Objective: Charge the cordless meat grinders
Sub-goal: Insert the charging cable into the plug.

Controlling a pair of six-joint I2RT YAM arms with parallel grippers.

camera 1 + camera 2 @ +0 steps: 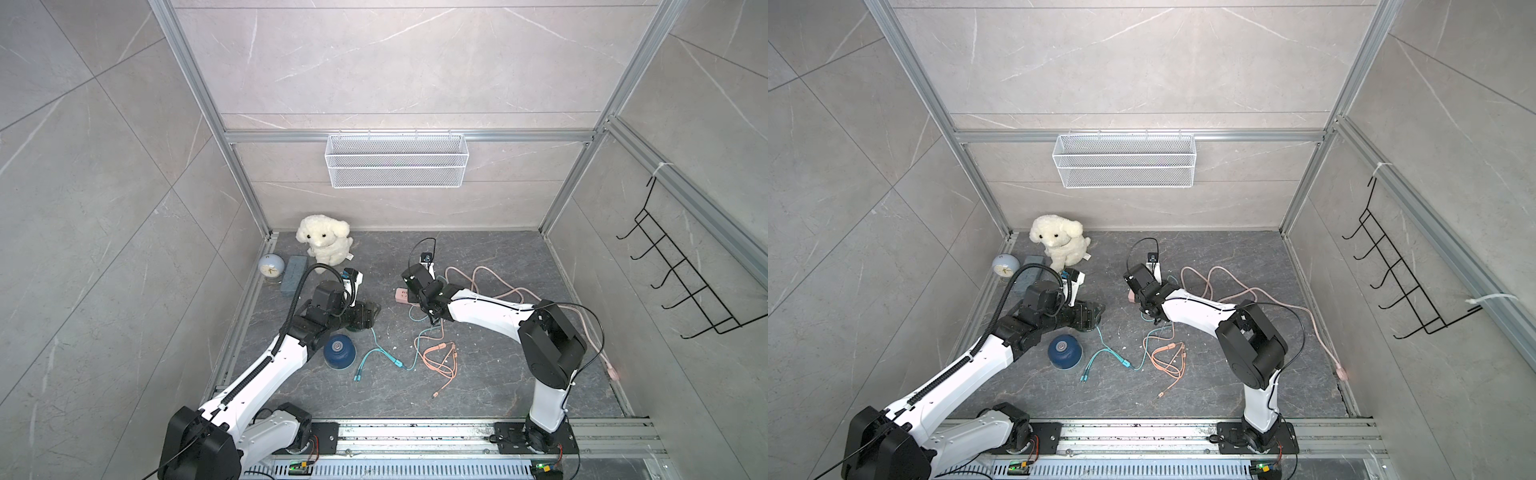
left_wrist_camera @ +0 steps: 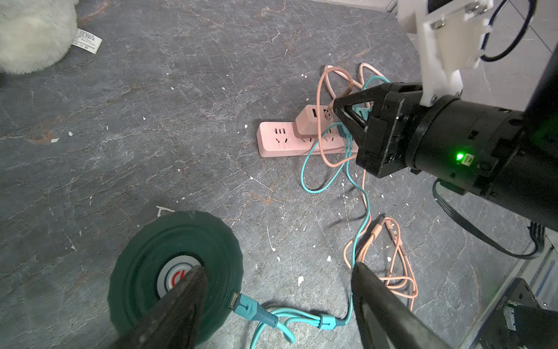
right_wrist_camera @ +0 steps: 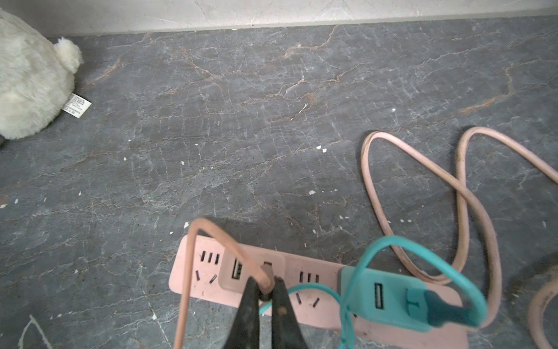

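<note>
The dark green grinder sat left of the table's middle, with a teal cable plugged into its side. The dark blue grinder stood just beside it, nearer the front edge. The left gripper hung over the green one, jaws spread wide. Near the table's middle, the right gripper pinched the peach cable end at the pink adapter on the pink power strip.

The left arm reached forward, its tool angled down, jaws spread wide, gripping nothing. The right arm bent inward, its tool clamped on a cable.
</note>
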